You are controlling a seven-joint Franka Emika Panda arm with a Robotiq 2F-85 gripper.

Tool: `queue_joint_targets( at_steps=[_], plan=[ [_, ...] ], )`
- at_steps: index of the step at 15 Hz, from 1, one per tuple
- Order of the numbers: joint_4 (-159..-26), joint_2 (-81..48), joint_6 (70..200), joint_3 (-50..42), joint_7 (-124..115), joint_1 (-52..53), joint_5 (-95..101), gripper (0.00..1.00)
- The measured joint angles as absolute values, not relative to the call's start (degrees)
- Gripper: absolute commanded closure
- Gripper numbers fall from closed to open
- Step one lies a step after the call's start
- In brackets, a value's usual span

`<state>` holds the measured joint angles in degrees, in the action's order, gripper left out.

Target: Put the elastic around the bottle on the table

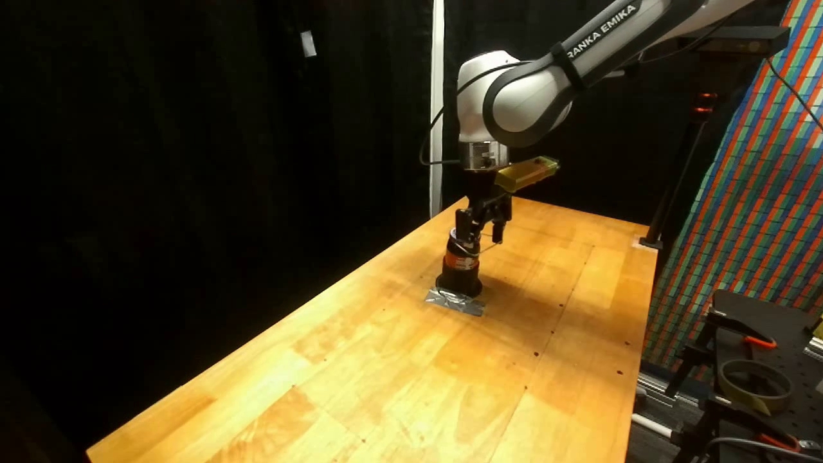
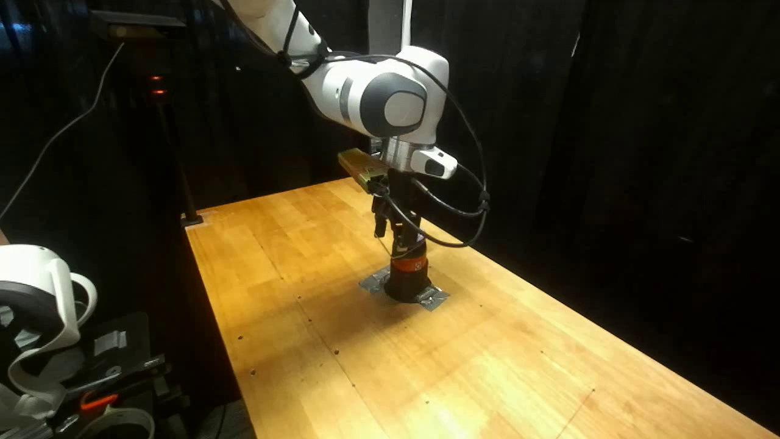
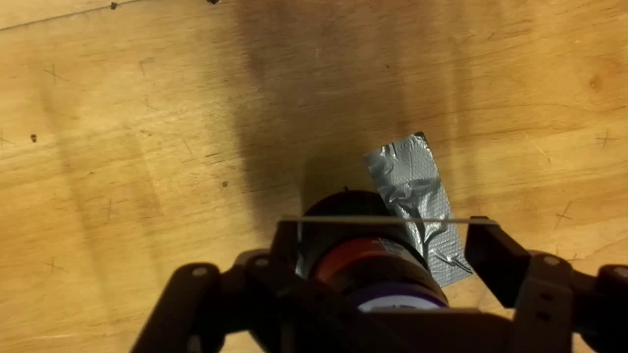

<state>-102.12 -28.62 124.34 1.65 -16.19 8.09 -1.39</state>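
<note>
The small dark bottle point(image 1: 462, 262) with an orange label stands upright on the wooden table point(image 1: 411, 379). It also shows in an exterior view point(image 2: 409, 265) and in the wrist view point(image 3: 353, 257), where its white and purple top is partly hidden. My gripper point(image 1: 481, 239) points down at the bottle's top, fingers apart; it also shows in the wrist view point(image 3: 384, 230). One finger is close beside the bottle, the other stands off from it. The thin elastic point(image 3: 343, 220) is stretched between the fingertips and crosses in front of the bottle. Whether it fully encircles the bottle is unclear.
Silver tape point(image 3: 417, 196) holds the bottle's black base to the table. A post point(image 2: 183, 158) stands at a far table corner. A side cart point(image 1: 765, 315) with a tape roll point(image 1: 755, 386) stands beside the table. Cables point(image 2: 472, 128) hang from the arm.
</note>
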Motion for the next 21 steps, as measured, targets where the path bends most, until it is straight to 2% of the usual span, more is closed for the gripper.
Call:
queue_joint_targets(
  at_steps=[6,7,9,14,21],
  plan=[
    [-113.3,-22.4,136.6,0.6,-23.5,10.4,4.2,0.87],
    [-114.9,-21.6,138.9,0.1,-25.6,11.2,6.4,0.92],
    [-118.0,-20.1,143.8,-1.5,-30.9,13.3,11.7,0.98],
    [-123.6,-17.5,154.2,-6.8,-47.1,18.8,30.3,0.92],
    [-124.8,-17.3,159.2,-15.3,-73.9,27.0,62.5,0.93]
  ],
)
